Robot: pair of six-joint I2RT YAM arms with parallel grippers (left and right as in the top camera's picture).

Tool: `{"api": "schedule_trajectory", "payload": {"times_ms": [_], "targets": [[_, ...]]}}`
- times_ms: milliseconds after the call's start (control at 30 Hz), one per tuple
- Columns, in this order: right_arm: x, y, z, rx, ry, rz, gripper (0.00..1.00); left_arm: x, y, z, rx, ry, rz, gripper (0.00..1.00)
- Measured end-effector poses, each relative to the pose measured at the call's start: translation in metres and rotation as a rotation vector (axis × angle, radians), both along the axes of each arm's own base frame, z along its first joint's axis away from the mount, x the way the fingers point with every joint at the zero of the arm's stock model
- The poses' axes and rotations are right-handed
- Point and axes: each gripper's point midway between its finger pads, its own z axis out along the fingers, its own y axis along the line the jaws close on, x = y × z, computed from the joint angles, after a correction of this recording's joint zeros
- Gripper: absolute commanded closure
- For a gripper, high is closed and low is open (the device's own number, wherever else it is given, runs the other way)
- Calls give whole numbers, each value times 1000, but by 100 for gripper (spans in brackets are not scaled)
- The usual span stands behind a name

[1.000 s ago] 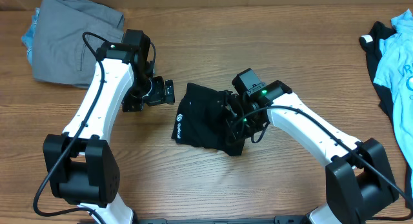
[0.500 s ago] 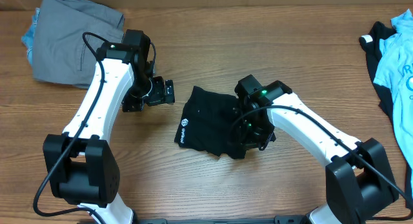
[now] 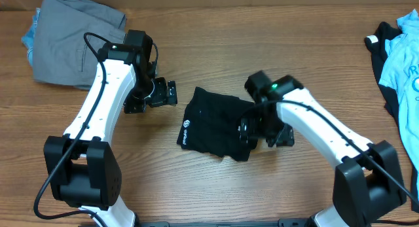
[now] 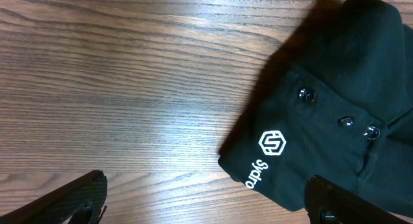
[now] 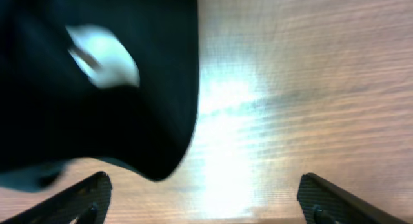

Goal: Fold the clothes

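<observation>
Overhead: black T-shirt (image 3: 209, 125) looked limp, light; I judged its right edge pinchable; left gripper (image 4: 206, 201), right gripper (image 5: 203, 201) gaped empty.

black T-shirt (image 3: 209, 124): matt cloth; table (image 3: 216, 53): grained wood, slight sheen

Folded shirt (image 3: 209, 125) on table (image 3: 216, 50), left fingers (image 3: 171, 94) beside its left, right fingers (image 3: 286, 137) at its right, heap (image 3: 72, 37) back-left
</observation>
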Motion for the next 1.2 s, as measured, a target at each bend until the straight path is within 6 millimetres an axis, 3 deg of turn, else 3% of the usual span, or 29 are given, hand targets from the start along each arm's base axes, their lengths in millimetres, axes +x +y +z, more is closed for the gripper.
{"api": "schedule_trajectory", "payload": {"times_ms": [133, 167, 200, 233, 267, 467, 633, 767, 933, 1200], "targets": [[23, 14, 29, 87, -101, 27, 15, 0, 0, 0, 0, 0, 0, 0], [25, 22, 39, 131, -128, 58, 30, 0, 0, 0, 0, 0, 0, 0], [27, 29, 48, 178, -150, 92, 56, 0, 0, 0, 0, -1, 0, 0], [28, 41, 59, 243, -179, 134, 68, 1, 0, 0, 0, -3, 0, 0], [28, 56, 71, 323, -208, 191, 73, 2, 0, 0, -1, -7, 0, 0], [29, 106, 84, 550, -259, 323, 77, 2, 0, 0, -1, -10, 0, 0], [33, 128, 55, 640, -178, 334, 78, 3, 0, 0, -1, -11, 0, 0], [31, 122, 10, 590, -62, 295, 78, 2, 0, 0, -1, -8, 0, 0], [37, 89, -32, 485, 21, 220, 80, 2, 0, 0, -1, -6, 0, 0], [46, 31, -45, 392, 79, 100, 83, 1, -5, 1, -29, -9, -26, 0]]}}
